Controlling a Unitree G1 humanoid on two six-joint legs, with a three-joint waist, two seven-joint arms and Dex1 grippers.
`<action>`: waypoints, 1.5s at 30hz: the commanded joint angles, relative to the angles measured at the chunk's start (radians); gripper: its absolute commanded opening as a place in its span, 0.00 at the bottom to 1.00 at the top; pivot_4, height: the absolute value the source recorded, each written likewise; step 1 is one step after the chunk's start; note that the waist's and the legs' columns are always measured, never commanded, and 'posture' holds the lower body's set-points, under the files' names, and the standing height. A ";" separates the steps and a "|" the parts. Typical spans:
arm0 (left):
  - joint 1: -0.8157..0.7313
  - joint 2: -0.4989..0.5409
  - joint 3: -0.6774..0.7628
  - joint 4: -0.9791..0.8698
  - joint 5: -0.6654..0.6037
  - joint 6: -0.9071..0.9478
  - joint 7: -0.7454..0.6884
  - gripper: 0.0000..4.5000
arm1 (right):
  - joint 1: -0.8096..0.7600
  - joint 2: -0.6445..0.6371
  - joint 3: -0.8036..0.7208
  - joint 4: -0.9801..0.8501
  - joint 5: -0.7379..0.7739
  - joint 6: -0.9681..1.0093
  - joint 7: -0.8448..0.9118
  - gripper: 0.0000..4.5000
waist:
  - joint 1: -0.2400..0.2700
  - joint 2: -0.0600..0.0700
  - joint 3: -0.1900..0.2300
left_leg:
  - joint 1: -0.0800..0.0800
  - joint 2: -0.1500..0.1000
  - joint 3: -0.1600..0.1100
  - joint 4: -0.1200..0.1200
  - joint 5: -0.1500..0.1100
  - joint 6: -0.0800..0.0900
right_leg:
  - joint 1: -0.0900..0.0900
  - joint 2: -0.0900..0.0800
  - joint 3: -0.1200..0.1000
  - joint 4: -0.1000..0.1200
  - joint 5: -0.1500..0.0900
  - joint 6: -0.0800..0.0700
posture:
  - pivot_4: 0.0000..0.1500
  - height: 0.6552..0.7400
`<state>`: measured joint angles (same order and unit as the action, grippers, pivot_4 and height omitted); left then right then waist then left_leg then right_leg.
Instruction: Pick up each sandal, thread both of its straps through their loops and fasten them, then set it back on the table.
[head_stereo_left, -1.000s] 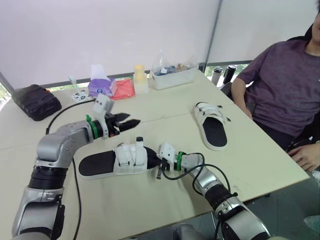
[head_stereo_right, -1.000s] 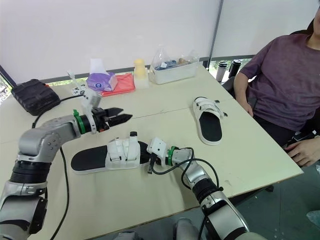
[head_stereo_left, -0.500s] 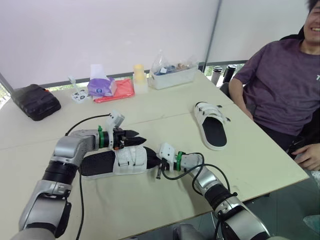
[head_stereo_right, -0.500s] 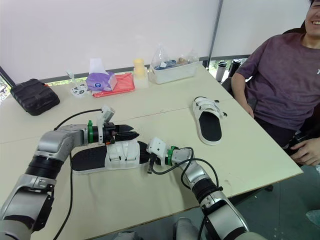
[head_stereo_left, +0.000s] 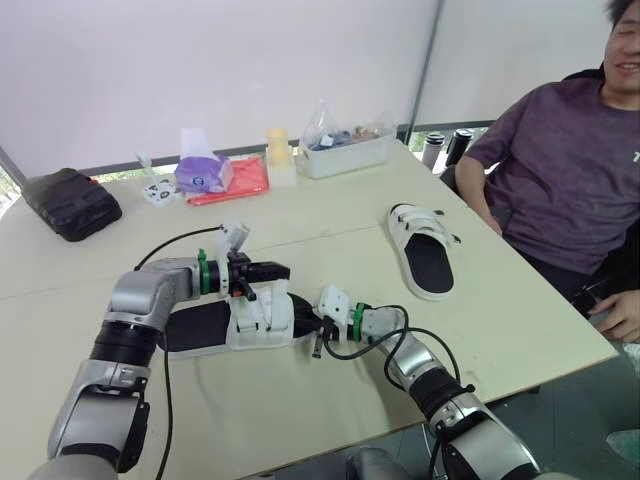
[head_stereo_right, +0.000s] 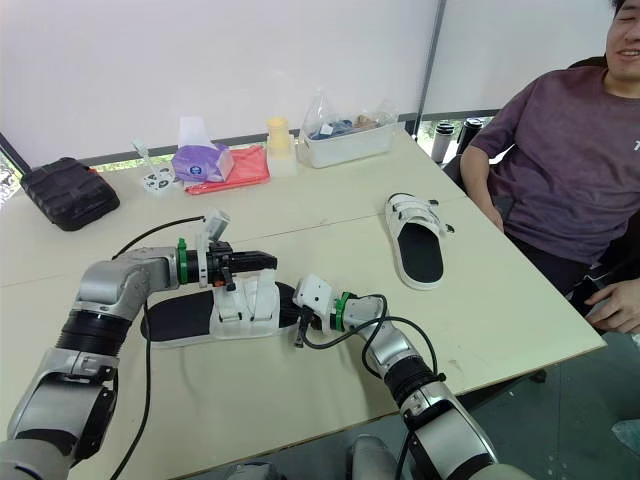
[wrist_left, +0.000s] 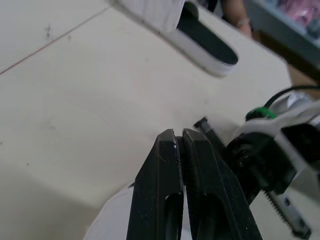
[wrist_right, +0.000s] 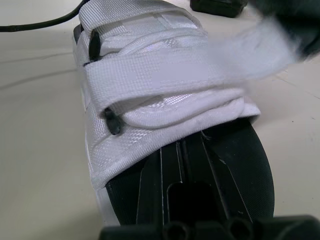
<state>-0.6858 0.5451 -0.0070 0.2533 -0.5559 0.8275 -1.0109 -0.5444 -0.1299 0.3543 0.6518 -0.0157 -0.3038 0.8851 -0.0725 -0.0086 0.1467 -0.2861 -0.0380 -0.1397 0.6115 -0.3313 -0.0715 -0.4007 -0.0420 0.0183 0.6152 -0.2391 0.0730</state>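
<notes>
The near white sandal (head_stereo_left: 225, 322) with a black footbed lies flat in front of me. My left gripper (head_stereo_left: 272, 271) hovers just over its straps with the fingers pressed together (wrist_left: 178, 136). In the right wrist view a white strap (wrist_right: 250, 55) stretches up from the sandal (wrist_right: 150, 75) into that gripper. My right gripper (head_stereo_left: 308, 320) is shut, its tips resting on the black footbed (wrist_right: 182, 145) at the sandal's open end. The second white sandal (head_stereo_left: 425, 250) lies alone toward the table's right side, its strap ends sticking out past its side.
A person in a purple shirt (head_stereo_left: 570, 170) sits at the table's right edge. Along the far side stand a black case (head_stereo_left: 70, 200), a tissue pack (head_stereo_left: 205, 170), a red cloth (head_stereo_left: 245, 178), a yellow cup (head_stereo_left: 279, 150) and a clear bin (head_stereo_left: 350, 150). A black cable (head_stereo_left: 180, 240) trails behind my left arm.
My left gripper came down from above the table to the near sandal's straps, then shut there. The right gripper and both sandals stayed put.
</notes>
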 joint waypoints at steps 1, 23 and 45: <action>-0.052 -0.004 0.083 -0.022 -0.036 0.006 0.043 0.01 | 0.072 -0.021 0.086 0.160 -0.111 0.084 0.005 0.00 | 0.000 0.000 0.000 | 0.000 0.000 0.000 0.000 0.000 0.000 | 0.000 0.000 0.000 0.000 0.000 0.000 | 1.00 1.00; -0.056 -0.004 -0.103 0.286 0.267 -0.317 0.014 0.01 | 0.079 -0.021 0.089 0.154 -0.111 0.088 0.002 0.00 | 0.003 0.002 -0.001 | 0.001 0.000 0.000 0.000 0.000 0.000 | 0.001 -0.001 0.000 0.001 0.000 0.000 | 1.00 1.00; 0.370 0.010 0.319 -0.557 -0.012 -0.003 0.361 0.99 | 0.233 -0.223 -0.091 -0.485 0.009 0.296 -0.054 0.00 | 0.043 0.006 0.007 | -0.030 -0.002 -0.002 0.006 0.004 -0.007 | -0.032 -0.006 0.001 0.000 0.005 0.003 | 1.00 1.00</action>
<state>-0.3236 0.5416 0.2621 -0.1862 -0.4998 0.7619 -0.6719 -0.3573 -0.3117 0.2919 0.2055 0.0005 -0.1116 0.8381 -0.0292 -0.0024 0.1537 -0.3249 -0.0410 -0.1428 0.6230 -0.3288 -0.0773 -0.4387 -0.0489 0.0172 0.6155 -0.2333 0.0751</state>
